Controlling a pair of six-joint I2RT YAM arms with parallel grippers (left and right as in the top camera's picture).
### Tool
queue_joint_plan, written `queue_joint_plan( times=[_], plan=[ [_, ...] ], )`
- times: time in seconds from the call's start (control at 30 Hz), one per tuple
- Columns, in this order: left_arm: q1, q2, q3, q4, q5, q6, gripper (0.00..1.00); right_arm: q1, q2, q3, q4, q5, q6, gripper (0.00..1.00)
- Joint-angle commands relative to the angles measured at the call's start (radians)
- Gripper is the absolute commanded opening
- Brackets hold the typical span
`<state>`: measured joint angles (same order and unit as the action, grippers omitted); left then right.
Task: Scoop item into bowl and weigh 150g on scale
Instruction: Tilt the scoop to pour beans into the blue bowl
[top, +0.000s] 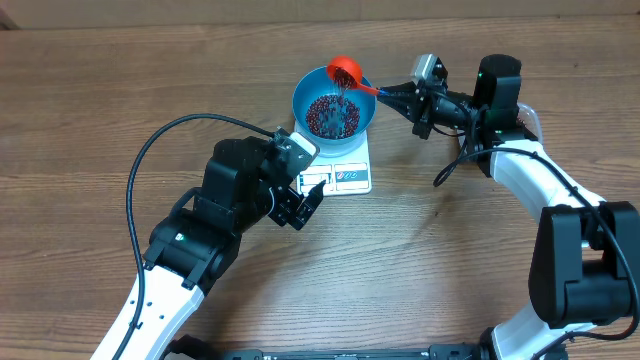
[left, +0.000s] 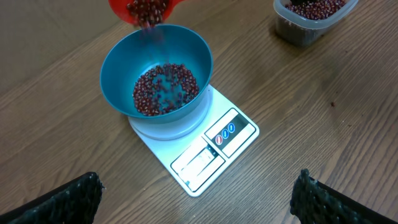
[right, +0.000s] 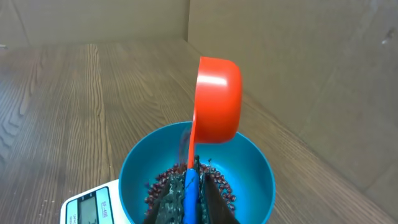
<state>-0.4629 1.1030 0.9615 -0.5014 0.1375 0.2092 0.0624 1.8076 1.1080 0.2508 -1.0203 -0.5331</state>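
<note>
Two grippers are noted over the surface: left gripper spread wide, empty, near the scale; right gripper clamped on the handle of the scoop. The bowl is seated on the scale, with beans falling in from the scoop.

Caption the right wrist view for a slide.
Tilted red scoop pours beans into the blue bowl on the scale.

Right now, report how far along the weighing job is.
Done: the blue bowl sits on the scale with a layer of beans inside. In hand: the right hand tips the red scoop, beans falling into the bowl. Left: confirm the weight; the reading is illegible here.
</note>
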Motion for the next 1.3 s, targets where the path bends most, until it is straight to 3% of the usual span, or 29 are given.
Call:
queue_joint_plan(
  times=[0.0,1.27],
  plan=[
    [0.005,-0.01,-0.002,0.0,-0.008,-0.015,1.0,0.005,0.003,0.005,0.006,-0.002,-0.027,0.04],
    [0.005,-0.01,-0.002,0.0,-0.008,-0.015,1.0,0.005,0.003,0.005,-0.026,-0.002,-0.048,0.04]
  ],
)
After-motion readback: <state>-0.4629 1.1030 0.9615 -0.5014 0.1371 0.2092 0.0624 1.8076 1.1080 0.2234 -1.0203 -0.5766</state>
